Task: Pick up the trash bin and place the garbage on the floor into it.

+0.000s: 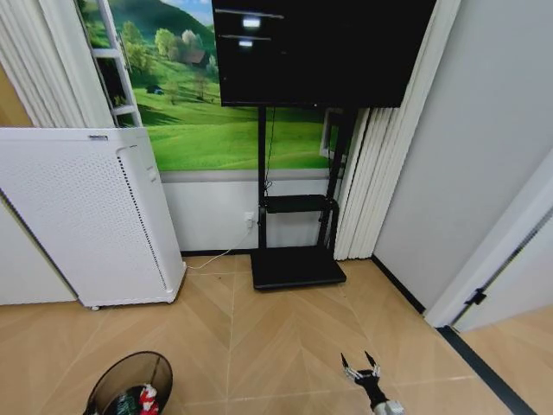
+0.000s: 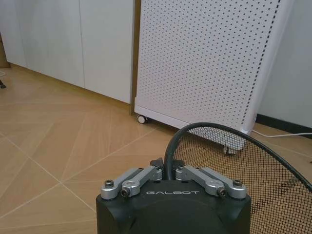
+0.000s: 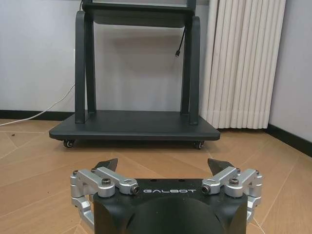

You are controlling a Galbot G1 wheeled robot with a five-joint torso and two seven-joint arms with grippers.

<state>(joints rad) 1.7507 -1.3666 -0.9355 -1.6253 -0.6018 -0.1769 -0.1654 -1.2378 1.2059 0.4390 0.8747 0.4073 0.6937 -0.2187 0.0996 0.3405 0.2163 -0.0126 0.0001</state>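
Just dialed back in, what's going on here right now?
The left gripper is shut on the rim of the trash bin, holding it at the robot's left over the floor. Something red and white already lies inside the bin. The right gripper hangs open and empty above the floor, pointing toward the TV stand. The white air purifier stands behind the bin.

The brand "GALBOT" was printed in white on the black housing of the left gripper and the right gripper.
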